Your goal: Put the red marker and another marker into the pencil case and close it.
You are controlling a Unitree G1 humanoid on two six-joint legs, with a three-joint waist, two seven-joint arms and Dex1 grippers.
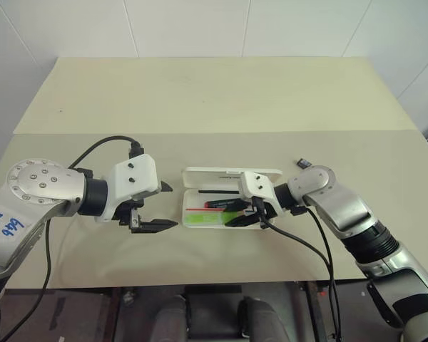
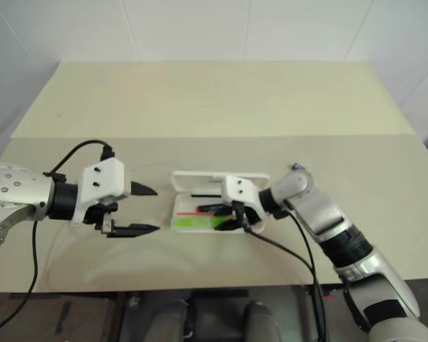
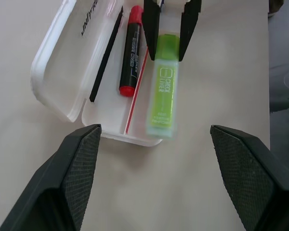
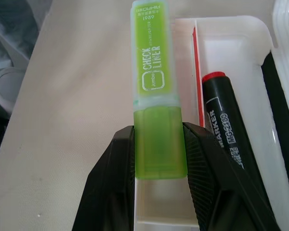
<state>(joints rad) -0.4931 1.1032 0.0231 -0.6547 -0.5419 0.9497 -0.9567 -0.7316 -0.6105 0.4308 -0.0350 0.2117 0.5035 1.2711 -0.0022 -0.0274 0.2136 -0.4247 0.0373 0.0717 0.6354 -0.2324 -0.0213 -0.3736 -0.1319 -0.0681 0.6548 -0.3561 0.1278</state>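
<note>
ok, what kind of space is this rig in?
Probably a lab or test room, not a home: a plain beige table pushed against bare white wall panels, with just a white pencil case and its pens set out for the trial.

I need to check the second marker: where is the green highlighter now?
The green highlighter is clamped in the right pincer over the near edge of the open pencil case, beside the red marker lying inside.

silver-grey jointed arms, white wrist housings with dark screws, black cables, blue handwriting on left shoulder; left claw (image 1: 160, 206) and right claw (image 1: 246, 211): black ribbed fingers.
</note>
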